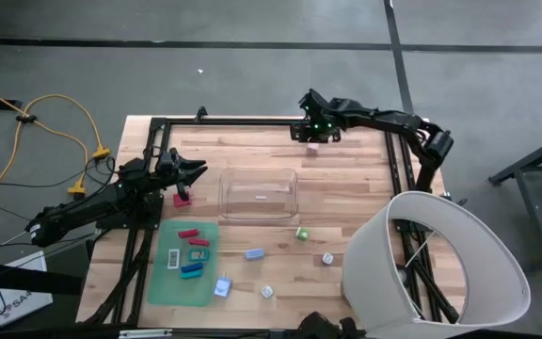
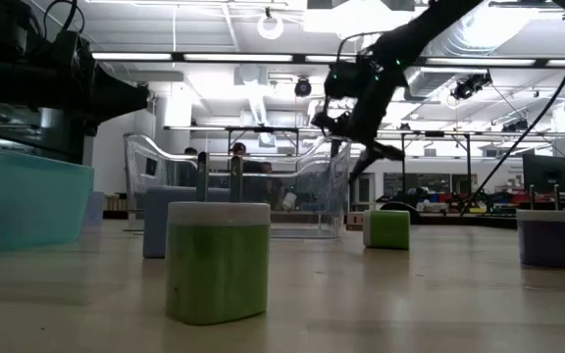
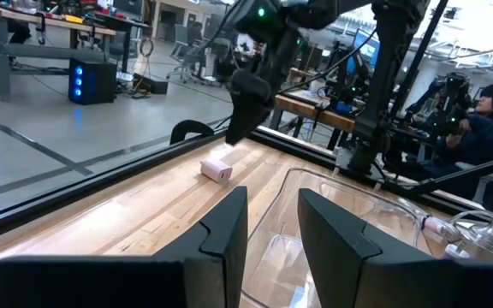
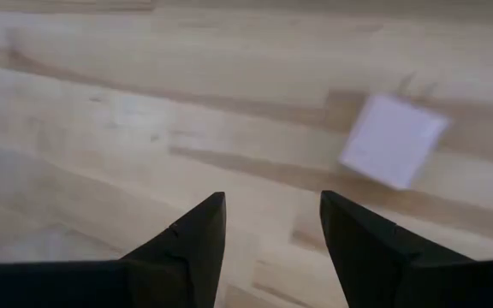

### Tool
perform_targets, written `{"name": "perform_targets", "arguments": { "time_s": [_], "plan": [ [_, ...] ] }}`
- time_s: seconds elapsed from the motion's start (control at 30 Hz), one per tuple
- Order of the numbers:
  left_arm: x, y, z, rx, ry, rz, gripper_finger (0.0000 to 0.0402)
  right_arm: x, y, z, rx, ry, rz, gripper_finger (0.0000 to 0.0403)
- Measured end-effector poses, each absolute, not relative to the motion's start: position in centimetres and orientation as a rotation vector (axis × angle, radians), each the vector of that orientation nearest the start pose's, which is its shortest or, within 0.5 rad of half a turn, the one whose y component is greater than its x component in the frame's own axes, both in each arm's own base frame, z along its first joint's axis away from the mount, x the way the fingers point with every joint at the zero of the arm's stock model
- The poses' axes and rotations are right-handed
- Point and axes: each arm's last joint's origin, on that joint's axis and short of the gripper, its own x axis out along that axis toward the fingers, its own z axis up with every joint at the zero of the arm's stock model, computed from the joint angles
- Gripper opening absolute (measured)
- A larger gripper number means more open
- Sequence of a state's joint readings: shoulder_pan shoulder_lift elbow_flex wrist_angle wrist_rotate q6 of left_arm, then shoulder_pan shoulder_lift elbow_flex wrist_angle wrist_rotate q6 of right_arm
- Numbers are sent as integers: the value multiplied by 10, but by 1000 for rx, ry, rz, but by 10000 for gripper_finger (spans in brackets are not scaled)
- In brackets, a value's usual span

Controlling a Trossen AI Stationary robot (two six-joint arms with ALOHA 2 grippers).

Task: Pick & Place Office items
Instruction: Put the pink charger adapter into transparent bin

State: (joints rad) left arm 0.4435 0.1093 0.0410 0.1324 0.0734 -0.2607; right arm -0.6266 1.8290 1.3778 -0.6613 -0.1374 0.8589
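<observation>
Right end effector (image 1: 310, 139) low at the far edge, fingers parted; left end effector (image 1: 193, 171) empty, narrowly parted.

Bench (image 1: 346, 193): light wooden slats, black frame along its edges.

Clear rectangular bin (image 1: 258, 193) stands near the middle, open side up.

Open green tray (image 1: 183, 264) lies on the near-left part, in front of the bin. In it: two red pieces (image 1: 188, 234), a teal piece (image 1: 199, 253), a blue piece (image 1: 191, 268), a white striped piece (image 1: 173, 257).

Directly on the wood:
- pale pink block (image 1: 312, 146) near the far edge, alone
- red-pink piece (image 1: 183, 199) left of the bin
- green cube (image 1: 302, 234) in front of the bin's right corner
- light blue piece (image 1: 254, 253)
- blue-white piece (image 1: 222, 287) just off the tray's corner
- two small whitish pieces (image 1: 327, 258), (image 1: 267, 292)
</observation>
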Motion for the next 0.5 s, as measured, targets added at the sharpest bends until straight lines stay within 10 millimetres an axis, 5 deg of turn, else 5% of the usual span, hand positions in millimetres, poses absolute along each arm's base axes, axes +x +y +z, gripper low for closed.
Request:
{"name": "perform_targets", "arguments": {
  "time_s": [0.2,0.5],
  "plan": [
    [94,42,182,-241,-110,360,102,313,-213,253,1104,912,-1001,166],
    [93,42,182,-241,-111,360,102,318,-224,236,1135,1049,-1181,130]
  ]
}}
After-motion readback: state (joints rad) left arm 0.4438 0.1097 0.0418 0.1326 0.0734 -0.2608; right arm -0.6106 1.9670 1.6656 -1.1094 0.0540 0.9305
